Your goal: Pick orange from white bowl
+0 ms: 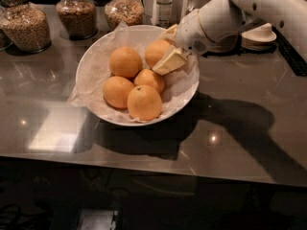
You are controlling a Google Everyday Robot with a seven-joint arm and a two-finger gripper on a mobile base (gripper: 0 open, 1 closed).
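Observation:
The white bowl (91, 56) with its crinkled paper liner stands on the dark counter and holds five oranges. My gripper (161, 51) reaches in from the right over the bowl's back right part. Its cream fingers (171, 61) sit on either side of the back right orange (153, 51) and press against it. That orange still rests in the bowl, partly hidden by the fingers. The other oranges lie to its left and front; the front one (144, 102) has a dark stem dot.
Three glass jars of grain (76, 14) stand along the back left. A bottle (164, 4) stands behind the bowl. Stacked small white dishes (259, 35) sit at the back right behind my arm. The counter's front edge runs along the bottom.

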